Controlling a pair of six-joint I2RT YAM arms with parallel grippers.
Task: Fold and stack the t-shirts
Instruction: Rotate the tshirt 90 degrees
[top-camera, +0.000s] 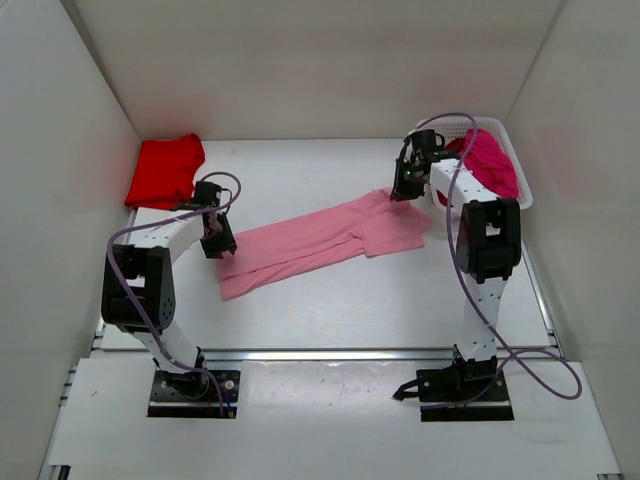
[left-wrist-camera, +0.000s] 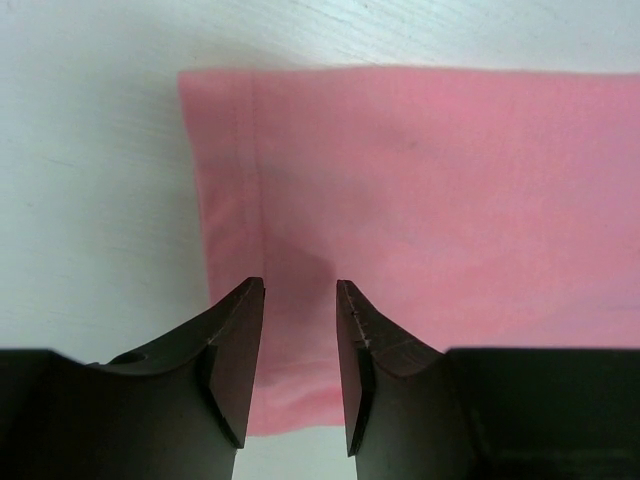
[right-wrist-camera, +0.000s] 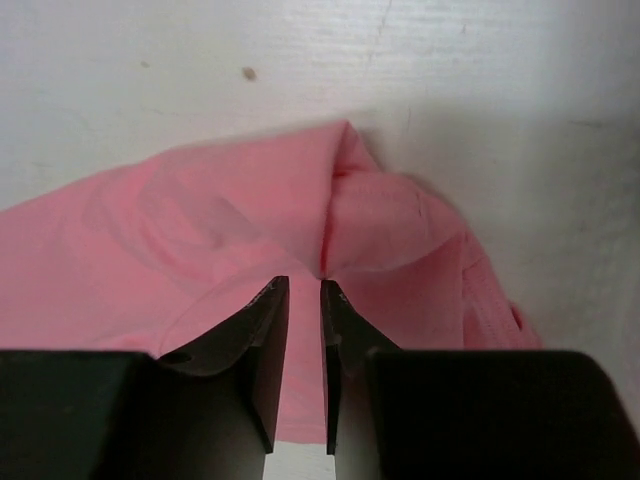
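A light pink t-shirt (top-camera: 320, 240) lies stretched out in a long strip across the middle of the table. My left gripper (top-camera: 218, 245) hovers low over its left end, open; in the left wrist view my left gripper (left-wrist-camera: 300, 290) straddles the flat hem of the pink shirt (left-wrist-camera: 430, 180). At the right end is my right gripper (top-camera: 403, 190). In the right wrist view my right gripper (right-wrist-camera: 305, 283) shows only a narrow gap, its tips at a raised crease of the pink shirt (right-wrist-camera: 200, 220). A red t-shirt (top-camera: 165, 170) lies folded at the back left.
A white mesh basket (top-camera: 505, 130) stands at the back right with magenta t-shirts (top-camera: 490, 160) heaped in it, right beside my right arm. White walls close in the table on three sides.
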